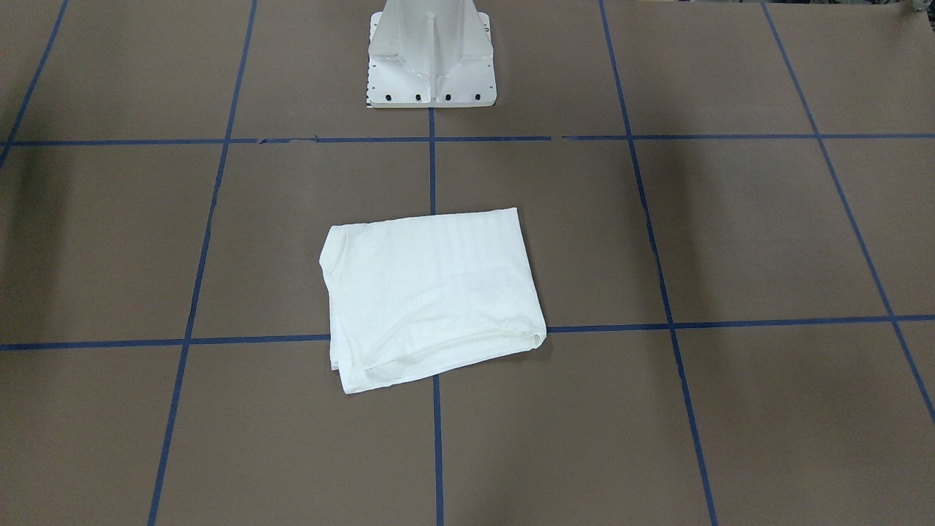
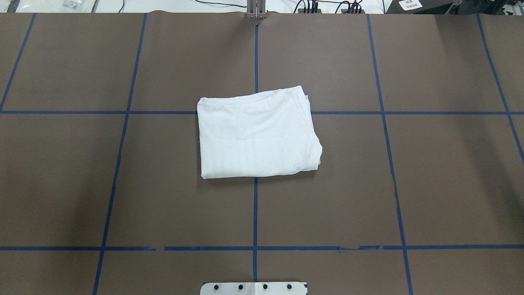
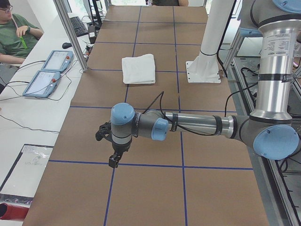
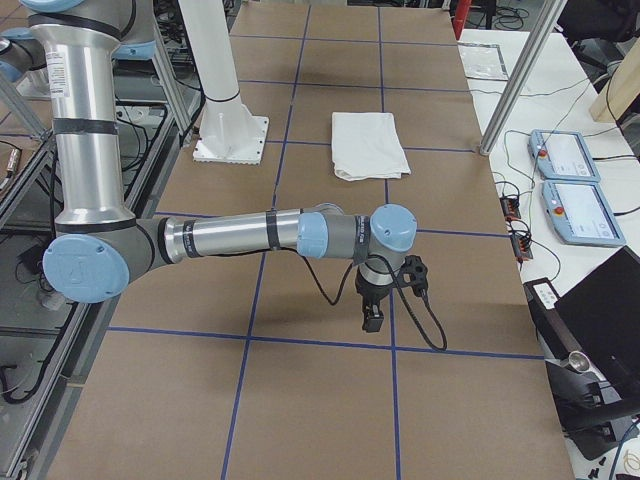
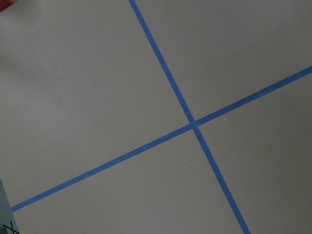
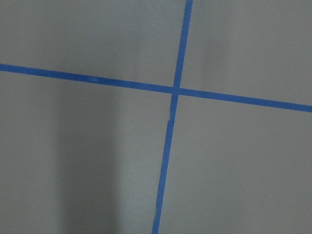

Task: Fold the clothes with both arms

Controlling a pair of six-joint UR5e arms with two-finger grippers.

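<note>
The clothes (image 1: 431, 292) are one plain white shirt folded into a compact rectangle, lying flat at the middle of the brown table (image 2: 258, 135) (image 3: 138, 69) (image 4: 368, 145). Nothing touches it. Both arms are stretched out low over the table's ends, far from the shirt. The left gripper (image 3: 114, 162) points down over a blue tape crossing, and the right gripper (image 4: 372, 322) points down at the opposite end. Each shows only in a side view, so I cannot tell whether it is open or shut. The right wrist view shows only bare table and tape lines; the left also shows a bit of a red object and the table's edge.
The white pedestal base (image 1: 431, 66) (image 2: 254, 288) stands behind the shirt. Blue tape (image 2: 255, 213) divides the table into squares. Two teach pendants (image 3: 49, 70) (image 4: 570, 180) and a metal post (image 3: 70, 33) are along the far side, where a seated person (image 3: 14, 35) is.
</note>
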